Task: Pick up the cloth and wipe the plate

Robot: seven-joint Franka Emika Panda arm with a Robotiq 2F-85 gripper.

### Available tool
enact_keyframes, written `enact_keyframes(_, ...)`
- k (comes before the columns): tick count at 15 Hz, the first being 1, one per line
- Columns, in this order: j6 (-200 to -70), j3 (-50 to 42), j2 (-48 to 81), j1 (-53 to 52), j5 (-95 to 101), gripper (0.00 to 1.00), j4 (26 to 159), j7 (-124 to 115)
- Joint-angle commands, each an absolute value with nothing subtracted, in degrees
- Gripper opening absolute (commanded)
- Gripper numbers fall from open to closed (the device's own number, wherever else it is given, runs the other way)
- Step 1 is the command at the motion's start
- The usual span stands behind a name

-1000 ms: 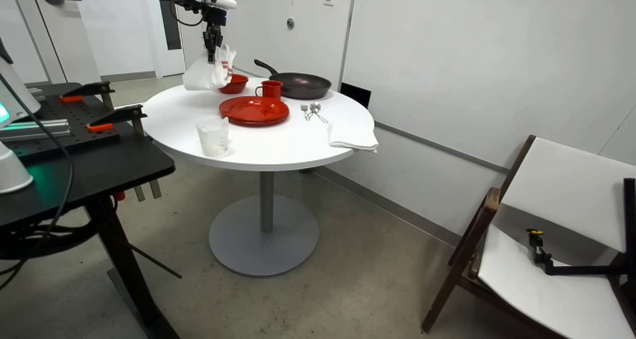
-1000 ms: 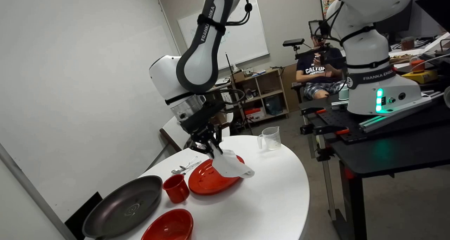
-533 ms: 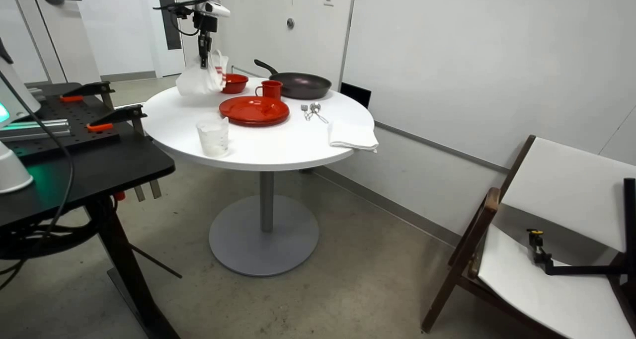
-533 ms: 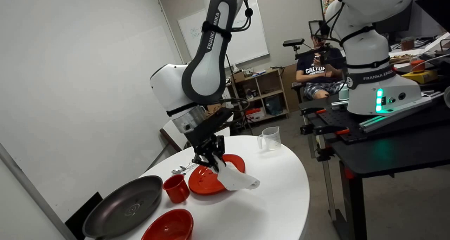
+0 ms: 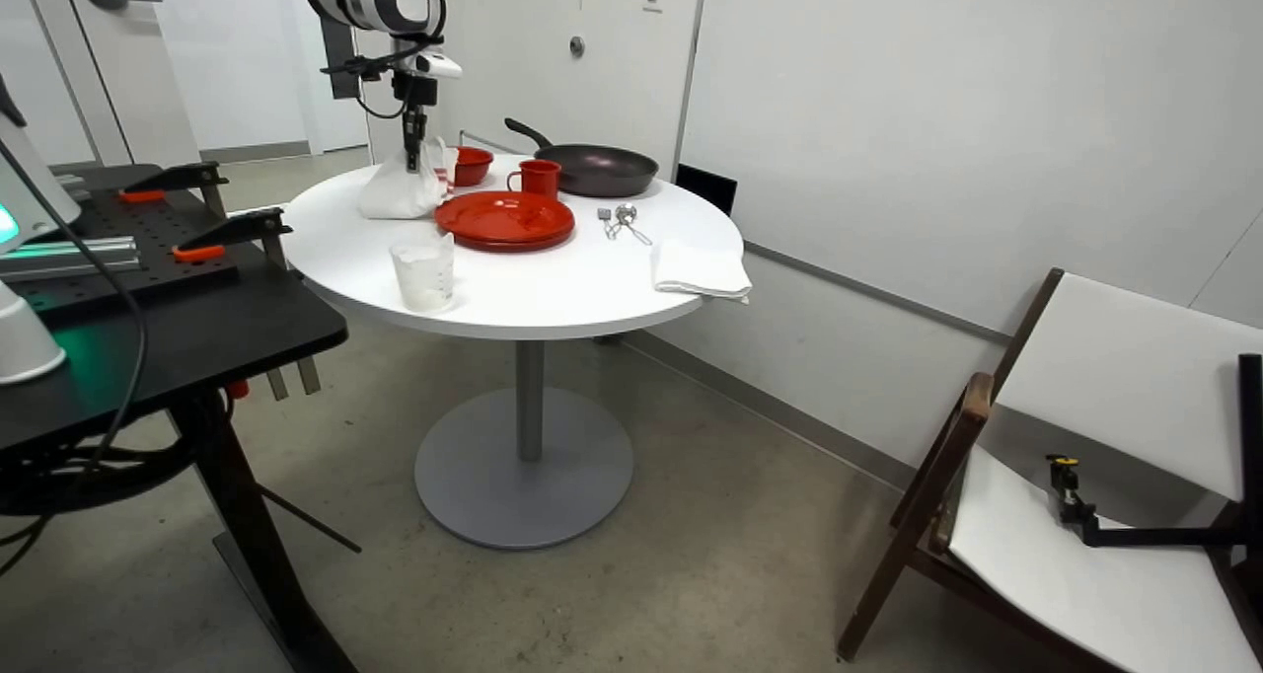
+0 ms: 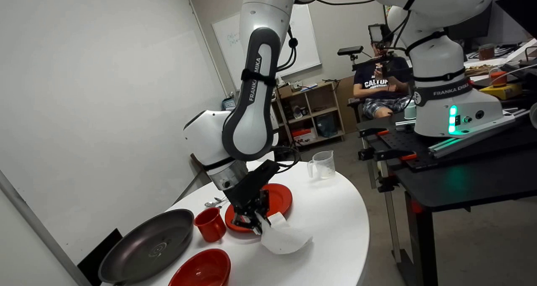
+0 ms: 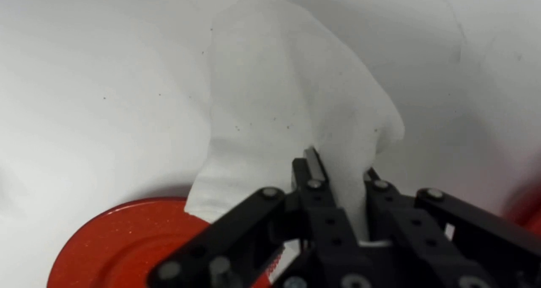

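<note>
My gripper (image 5: 412,163) points down and is shut on the white cloth (image 5: 393,196), which has red stripes. The cloth hangs from the fingers, its lower part at the table surface beside the plate in both exterior views; it also shows in an exterior view (image 6: 286,239). In the wrist view the cloth (image 7: 270,77) passes between the fingertips (image 7: 340,163) and spreads out over the white table. The red plate (image 5: 505,215) lies next to it and shows partly in an exterior view (image 6: 280,198) and the wrist view (image 7: 127,233). The gripper hides part of the plate.
On the round white table (image 5: 553,303) stand a red mug (image 5: 539,177), a red bowl (image 5: 474,166), a dark pan (image 5: 597,170) and a clear measuring cup (image 5: 424,273). Small metal utensils (image 5: 625,221) lie beside the plate. A second folded white cloth (image 5: 701,271) lies at the table's edge.
My gripper has moved down with the cloth held in it. The cloth has come down from the air to the table surface beside the plate. The plate and other things have not moved.
</note>
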State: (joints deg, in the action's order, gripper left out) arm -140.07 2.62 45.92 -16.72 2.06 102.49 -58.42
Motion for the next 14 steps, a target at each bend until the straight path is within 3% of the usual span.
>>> enact_keyframes(1,-139.77,1.71,50.33,-17.78,0.30,0.05,97.30,-57.51)
enact_keyframes(14,-137.33,4.68,49.28,-17.11,-4.63,0.06,98.49,-52.35)
